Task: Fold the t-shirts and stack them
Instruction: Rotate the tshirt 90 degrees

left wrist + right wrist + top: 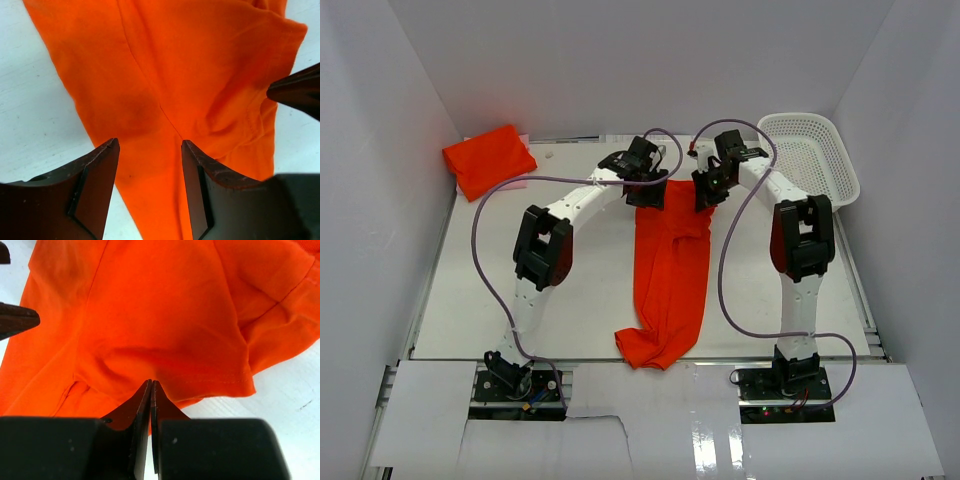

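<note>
Lying in the worktop's (470, 290) far-left corner is a folded shirt (488, 158). Right of it, near the middle of the far edge, the left jaws stand well apart above the far end of a loose shirt (667, 285), holding nothing; orange cloth shows between their tips. The loose shirt runs as a long crumpled strip from there to the near edge, bunched at its near end. Just to the right, the right jaws are fully together above its far-right part, holding nothing, and the cloth lies unpinched beneath their tips. A basket (810, 155) sits at the far-right corner.
</note>
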`<action>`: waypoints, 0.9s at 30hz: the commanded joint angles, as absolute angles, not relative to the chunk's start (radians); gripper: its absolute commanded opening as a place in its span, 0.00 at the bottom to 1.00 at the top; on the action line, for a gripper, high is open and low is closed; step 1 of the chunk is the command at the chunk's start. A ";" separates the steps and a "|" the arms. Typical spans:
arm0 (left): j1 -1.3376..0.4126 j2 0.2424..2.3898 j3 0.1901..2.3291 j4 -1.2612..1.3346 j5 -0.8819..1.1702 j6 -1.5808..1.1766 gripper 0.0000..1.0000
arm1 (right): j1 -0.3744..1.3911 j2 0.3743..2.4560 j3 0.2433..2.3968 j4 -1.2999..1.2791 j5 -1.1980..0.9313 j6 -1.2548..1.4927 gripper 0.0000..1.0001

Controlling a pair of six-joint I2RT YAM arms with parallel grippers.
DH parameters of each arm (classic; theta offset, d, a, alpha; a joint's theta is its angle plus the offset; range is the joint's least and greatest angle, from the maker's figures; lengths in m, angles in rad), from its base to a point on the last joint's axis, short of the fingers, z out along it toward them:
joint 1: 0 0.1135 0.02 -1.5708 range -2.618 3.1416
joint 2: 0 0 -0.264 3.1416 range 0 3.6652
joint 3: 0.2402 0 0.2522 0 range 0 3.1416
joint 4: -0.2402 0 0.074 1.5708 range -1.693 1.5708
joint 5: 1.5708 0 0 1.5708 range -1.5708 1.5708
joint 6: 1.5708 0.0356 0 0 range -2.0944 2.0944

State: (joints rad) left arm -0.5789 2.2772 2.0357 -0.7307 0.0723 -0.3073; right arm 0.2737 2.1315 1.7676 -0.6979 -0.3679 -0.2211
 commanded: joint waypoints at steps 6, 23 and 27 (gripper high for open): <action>-0.575 2.310 1.990 -0.647 0.113 -0.247 0.62 | 0.249 2.186 1.842 -0.676 -0.361 -0.233 0.08; -0.569 2.436 2.037 -0.629 0.064 -0.229 0.61 | 0.227 2.307 1.910 -0.683 -0.310 -0.232 0.08; -0.532 2.464 2.045 -0.623 0.054 -0.259 0.61 | 0.225 2.359 1.985 -0.681 -0.291 -0.233 0.08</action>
